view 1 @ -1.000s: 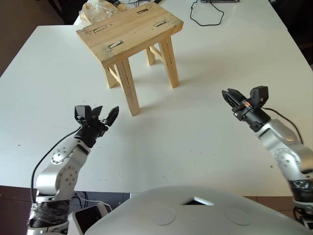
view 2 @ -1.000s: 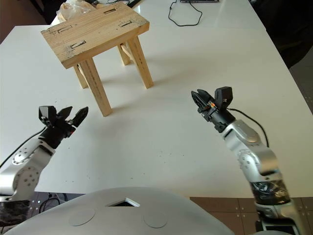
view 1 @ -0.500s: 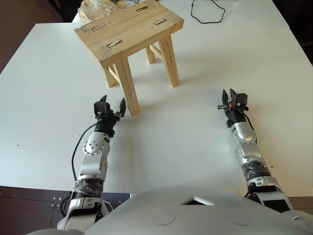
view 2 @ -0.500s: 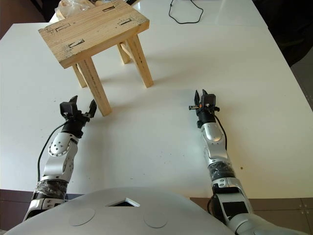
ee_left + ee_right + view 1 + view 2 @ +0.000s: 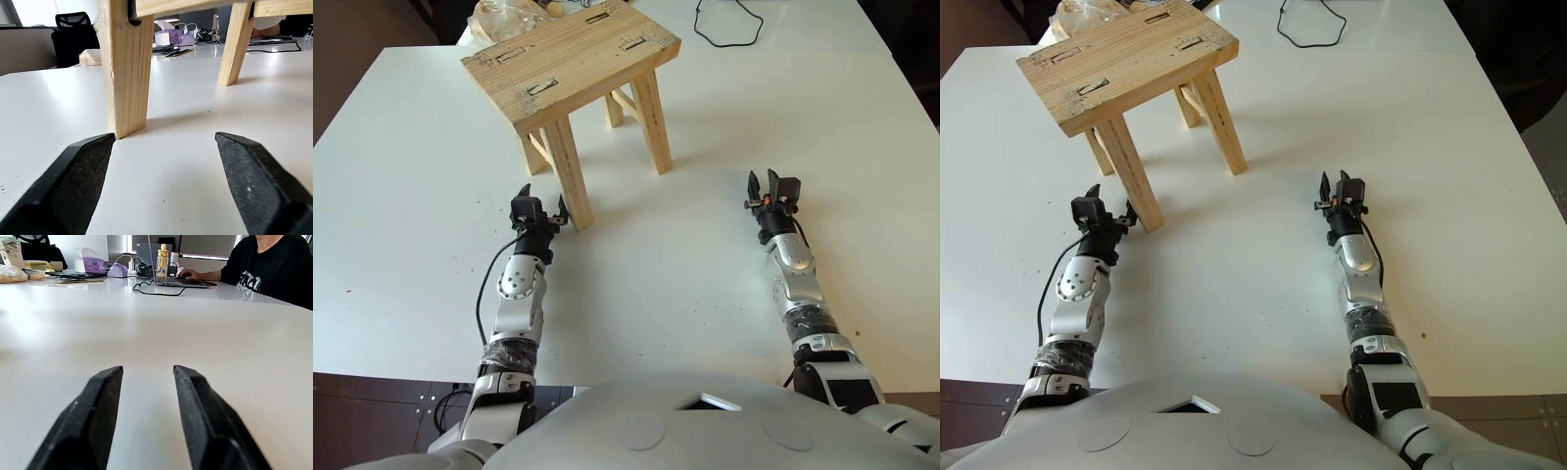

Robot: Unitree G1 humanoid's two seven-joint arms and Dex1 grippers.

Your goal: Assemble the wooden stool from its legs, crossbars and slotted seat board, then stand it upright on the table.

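Four pale wooden legs carry the slotted seat board of the small wooden stool [image 5: 570,61], which stands upright and fully put together at the far left of the white surface [image 5: 705,294]. The rectangular slots show on top of the seat, and a thin wooden crossbar [image 5: 625,98] runs between the legs underneath.

The left end effector [image 5: 543,199] rests low over the surface right at the foot of the stool's nearest front leg [image 5: 568,176]. Its two black fingers [image 5: 80,176] are spread wide and hold nothing. In the left wrist view the tip of one finger comes up just beside the base of that leg, though I cannot tell whether it touches; the other finger lies over bare surface out to the side.

The right end effector [image 5: 764,182] sits well apart from the stool, off to the right and at about the same depth as the left one. Its black fingers [image 5: 95,416] are parted with a narrower gap, gripping nothing, and lie close to the surface.

Behind the stool, at the far edge, there is a crumpled clear plastic bag [image 5: 504,18], and a thin black cable [image 5: 1312,48] loops across the surface further to the right.
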